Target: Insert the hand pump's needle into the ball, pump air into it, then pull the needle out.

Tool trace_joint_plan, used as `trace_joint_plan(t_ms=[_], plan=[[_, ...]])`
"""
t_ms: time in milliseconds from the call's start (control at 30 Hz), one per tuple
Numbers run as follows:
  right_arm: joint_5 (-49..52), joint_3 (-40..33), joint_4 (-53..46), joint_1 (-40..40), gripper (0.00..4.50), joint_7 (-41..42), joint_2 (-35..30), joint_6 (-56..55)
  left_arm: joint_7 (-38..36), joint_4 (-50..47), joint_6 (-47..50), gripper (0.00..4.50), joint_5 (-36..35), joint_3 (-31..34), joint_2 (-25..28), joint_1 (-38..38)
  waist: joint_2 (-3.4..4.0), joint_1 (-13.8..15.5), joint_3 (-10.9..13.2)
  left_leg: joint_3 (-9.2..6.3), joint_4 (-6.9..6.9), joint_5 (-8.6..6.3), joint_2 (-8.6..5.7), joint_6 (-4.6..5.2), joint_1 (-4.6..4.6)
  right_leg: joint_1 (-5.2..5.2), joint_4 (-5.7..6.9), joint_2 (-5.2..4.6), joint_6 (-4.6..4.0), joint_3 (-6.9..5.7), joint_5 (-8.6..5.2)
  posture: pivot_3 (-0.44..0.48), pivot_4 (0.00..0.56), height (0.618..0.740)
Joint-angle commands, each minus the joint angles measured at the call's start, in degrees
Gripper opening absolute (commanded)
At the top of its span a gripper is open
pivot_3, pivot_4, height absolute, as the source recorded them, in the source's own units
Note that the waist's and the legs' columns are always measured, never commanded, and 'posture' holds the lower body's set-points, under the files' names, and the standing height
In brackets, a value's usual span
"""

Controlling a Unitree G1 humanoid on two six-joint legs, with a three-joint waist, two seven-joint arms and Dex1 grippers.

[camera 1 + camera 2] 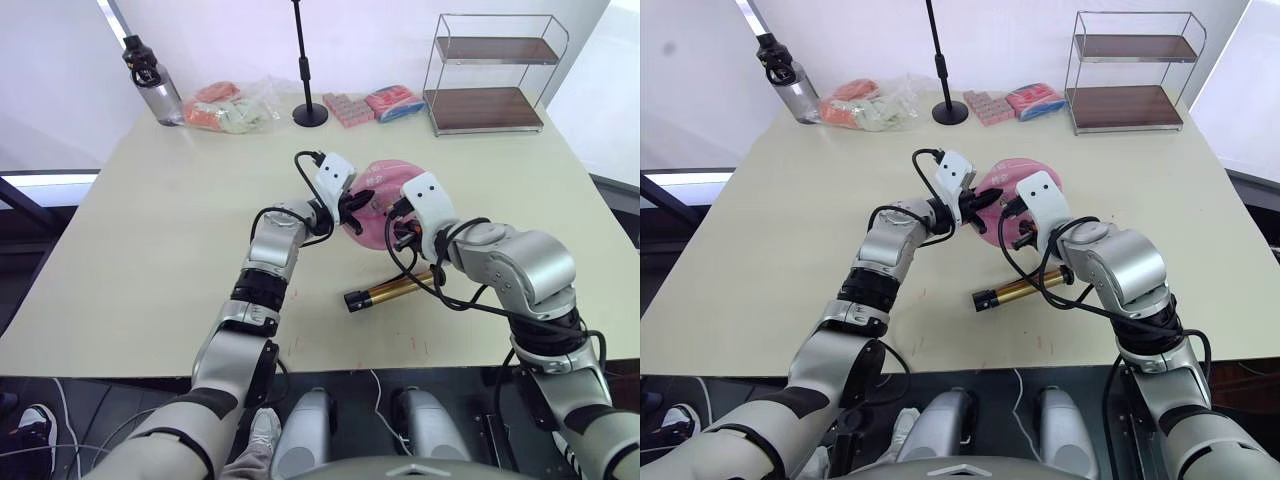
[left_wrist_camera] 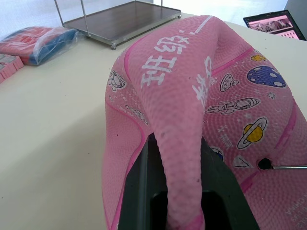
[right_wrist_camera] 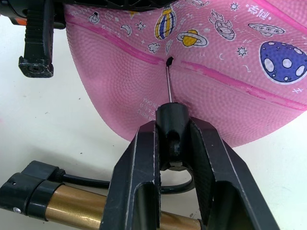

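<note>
Now the wide beige table carries the flattened pink rubber ball with cartoon prints near its middle. At the far edge stands a wire shelf rack with two brown boards. The bronze-gold hand pump with black caps lies just in front of the ball. The left gripper is clenched on a raised fold of the ball. The right gripper grasps the black fitting, and the thin metal needle has its tip at the small black valve hole.
</note>
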Motion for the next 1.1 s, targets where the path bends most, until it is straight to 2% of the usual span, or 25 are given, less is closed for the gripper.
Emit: trace_joint_plan(t_ms=[33,600,1100], plan=[[-0.2,-1.0,0.3,-0.3,0.34,-0.2,1.5,1.5,-0.4,-1.7,-0.2,0.05,-0.7,-1.2,-0.6,0.4,0.0,0.0,0.0,0.0,0.0,0.0,0.0,0.0,0.0,0.0,0.0,0.0,0.0,0.0,0.0,0.0,0.15,0.74],[-2.7,-6.6,2.7,-1.3,0.34,-2.5,8.2,4.2,-0.4,-2.3,-0.3,0.05,-0.7,-1.5,-1.1,1.2,0.01,-0.1,0.0,0.03,-0.01,0.0,0.03,0.0,0.06,0.01,0.0,0.01,0.0,0.0,0.0,0.0,0.15,0.74],[-3.8,-7.6,3.1,-1.3,0.34,-3.0,9.9,4.5,-0.3,-2.3,-0.3,0.05,-0.8,-1.7,-1.5,1.5,0.02,-0.2,0.0,0.06,-0.02,0.0,0.04,0.0,0.12,0.05,0.01,0.01,0.01,0.01,0.0,0.0,0.15,0.74]])
